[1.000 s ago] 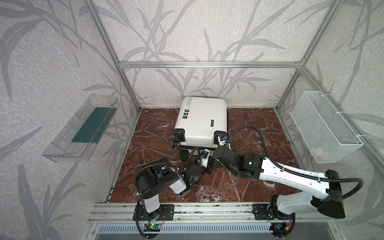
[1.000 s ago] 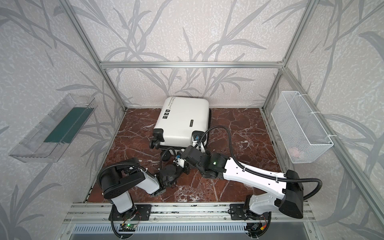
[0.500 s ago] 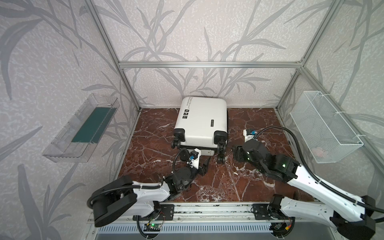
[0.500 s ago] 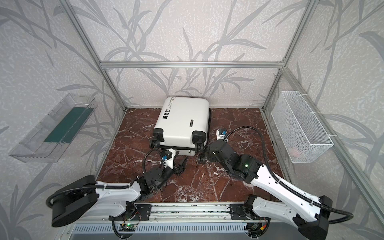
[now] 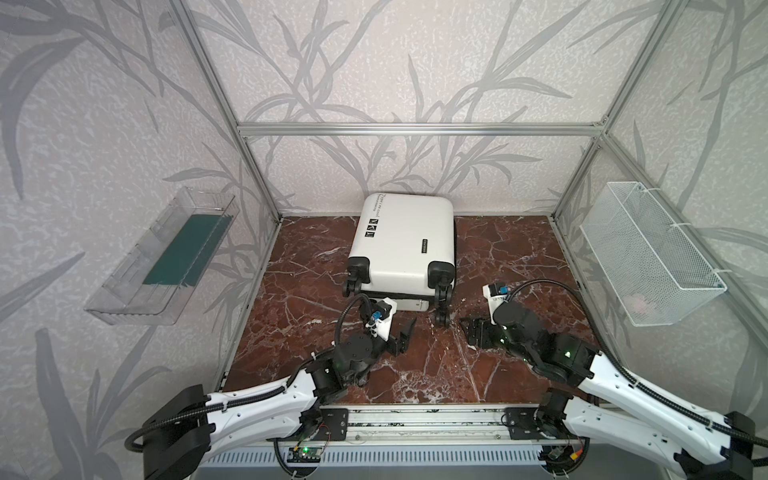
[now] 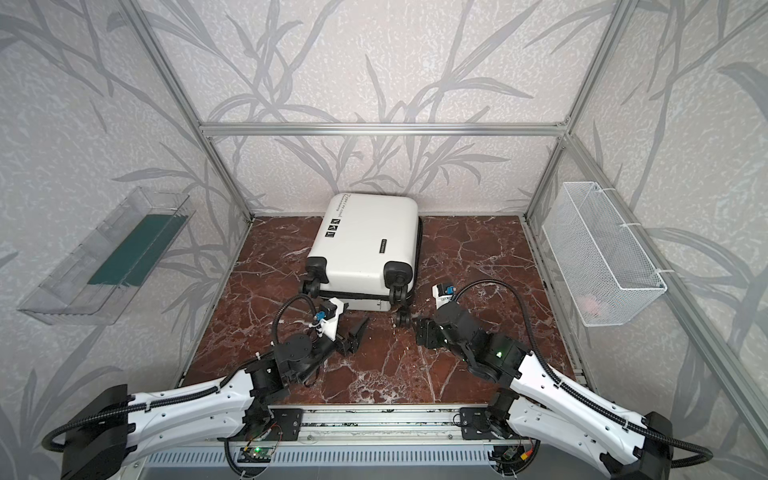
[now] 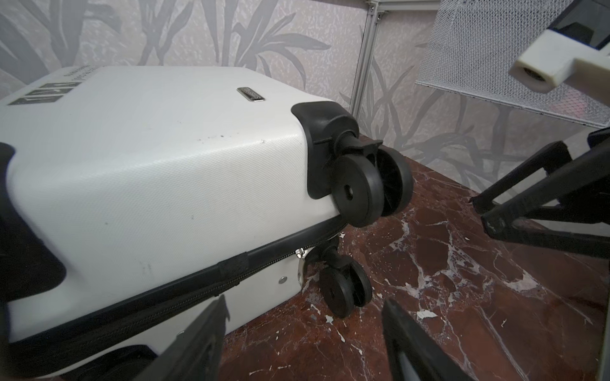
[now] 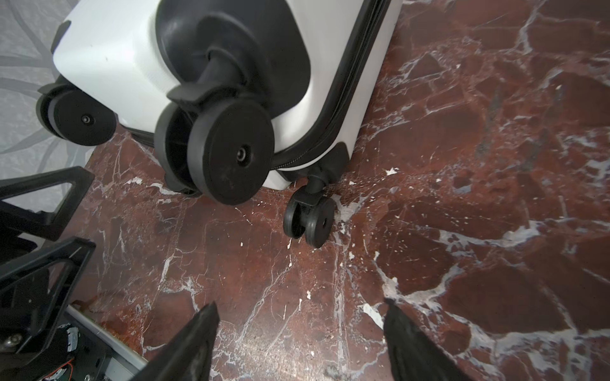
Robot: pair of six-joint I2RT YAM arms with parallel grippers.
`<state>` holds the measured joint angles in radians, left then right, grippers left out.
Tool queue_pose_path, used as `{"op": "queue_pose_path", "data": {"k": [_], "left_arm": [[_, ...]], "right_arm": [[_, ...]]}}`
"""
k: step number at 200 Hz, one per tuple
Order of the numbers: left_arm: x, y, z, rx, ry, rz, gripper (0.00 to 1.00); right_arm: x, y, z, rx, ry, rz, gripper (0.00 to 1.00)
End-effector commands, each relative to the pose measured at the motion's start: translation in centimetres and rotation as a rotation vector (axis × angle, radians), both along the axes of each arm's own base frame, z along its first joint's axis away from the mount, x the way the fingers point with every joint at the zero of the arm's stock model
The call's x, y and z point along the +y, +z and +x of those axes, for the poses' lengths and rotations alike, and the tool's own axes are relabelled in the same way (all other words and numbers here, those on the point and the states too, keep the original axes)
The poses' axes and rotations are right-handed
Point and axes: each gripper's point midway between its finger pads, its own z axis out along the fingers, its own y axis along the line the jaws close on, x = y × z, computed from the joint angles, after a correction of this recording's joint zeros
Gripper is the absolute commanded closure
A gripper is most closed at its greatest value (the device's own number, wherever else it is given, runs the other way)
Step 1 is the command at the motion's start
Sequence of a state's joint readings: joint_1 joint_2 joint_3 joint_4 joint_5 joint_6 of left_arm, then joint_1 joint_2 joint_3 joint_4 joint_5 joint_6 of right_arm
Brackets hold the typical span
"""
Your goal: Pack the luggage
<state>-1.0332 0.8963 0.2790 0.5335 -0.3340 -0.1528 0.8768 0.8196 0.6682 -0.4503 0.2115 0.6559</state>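
The luggage (image 5: 405,241) (image 6: 368,245) is a white hard-shell suitcase lying flat and closed at the back middle of the marble floor, black wheels toward me. Its black zipper line (image 7: 185,290) runs shut along the side. My left gripper (image 5: 404,338) (image 6: 355,336) (image 7: 305,301) hovers open just in front of the wheel end, empty. My right gripper (image 5: 473,332) (image 6: 428,332) (image 8: 301,304) is open and empty too, to the right of the near right wheel (image 8: 310,221). In the right wrist view only bare floor lies between the fingertips; in the left, the suitcase's lower side and a wheel show just beyond them.
A clear plastic tray (image 5: 124,303) holding a dark green flat item hangs on the left wall. A white wire basket (image 5: 648,257) with something pale pink inside hangs on the right wall. Aluminium frame posts (image 5: 575,183) stand at the corners.
Both grippers were together at the suitcase's wheel end; they have opened and drawn back toward me, the left arm swinging left and the right arm swinging right.
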Motion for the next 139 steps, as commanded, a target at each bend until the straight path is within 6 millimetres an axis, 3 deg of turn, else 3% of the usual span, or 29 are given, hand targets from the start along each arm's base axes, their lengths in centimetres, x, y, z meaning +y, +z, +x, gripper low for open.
{"op": "queue_pose_path", "data": {"k": [1,68,139], "left_arm": [[0.0,-0.1,0.0,0.007,-0.002,0.045,0.23],[-0.2,-4.4,0.5,0.044,0.026,0.083,0.2],[-0.3,-6.3,1.1,0.046,0.056,0.094,0.2]], "right_arm": [[2.1,1.3,0.6,-0.043,0.048,0.092,0.21],[4.8,2.7,3.1,-0.072,0.024,0.067,0.12],[6.9,3.9,5.2,-0.097,-0.016,0.06,0.11]]}}
